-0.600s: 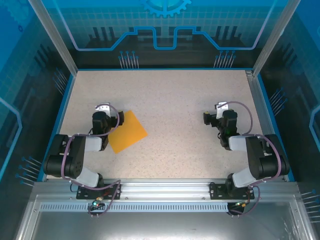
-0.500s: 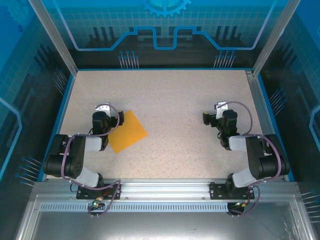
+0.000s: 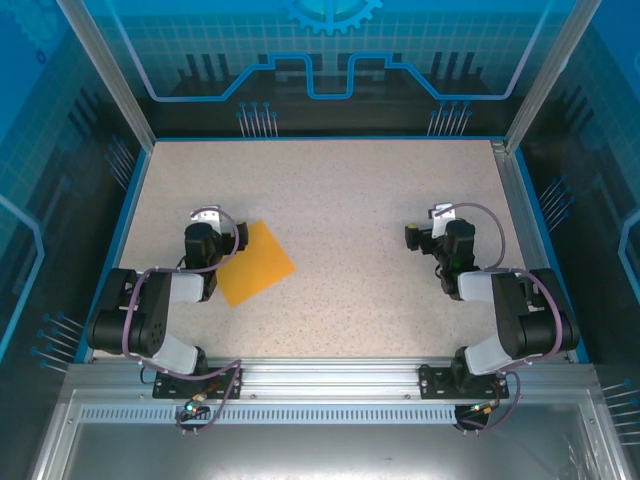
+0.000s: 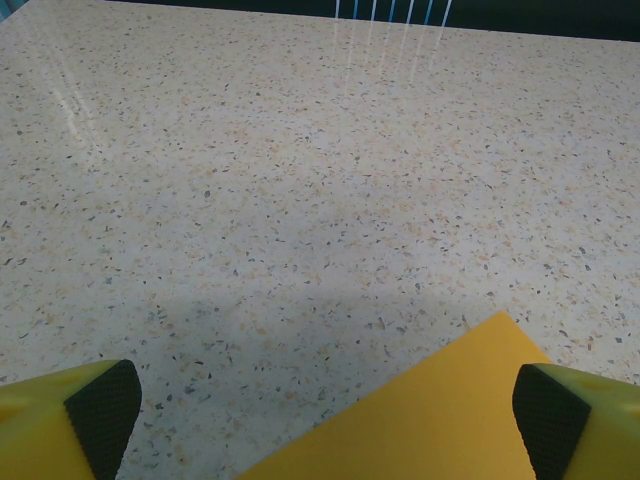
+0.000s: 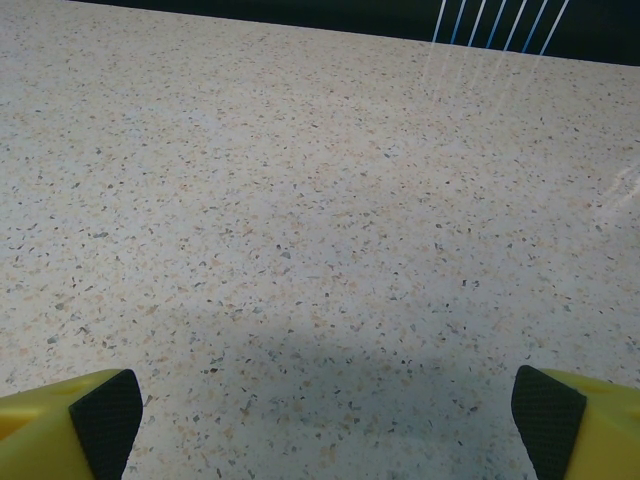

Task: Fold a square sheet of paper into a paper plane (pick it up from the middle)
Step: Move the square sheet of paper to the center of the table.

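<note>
The square sheet of paper (image 3: 255, 263) is plain orange-yellow and lies flat and unfolded on the speckled table, turned like a diamond at the left. A paper plane is out of view. My left gripper (image 3: 205, 230) sits at the sheet's left edge. In the left wrist view the left gripper (image 4: 325, 415) is open, its black pads (image 4: 100, 415) wide apart, and a corner of the sheet (image 4: 440, 420) lies low between them toward the right. My right gripper (image 3: 440, 233) rests far from the sheet on the right. Seen in the right wrist view, the right gripper (image 5: 315, 415) is open over bare table.
The speckled table (image 3: 340, 200) is bounded by a blue rim and aluminium posts (image 3: 105, 75), with transparent blue walls behind. Both arm bases (image 3: 190, 375) are bolted to the rail at the near edge.
</note>
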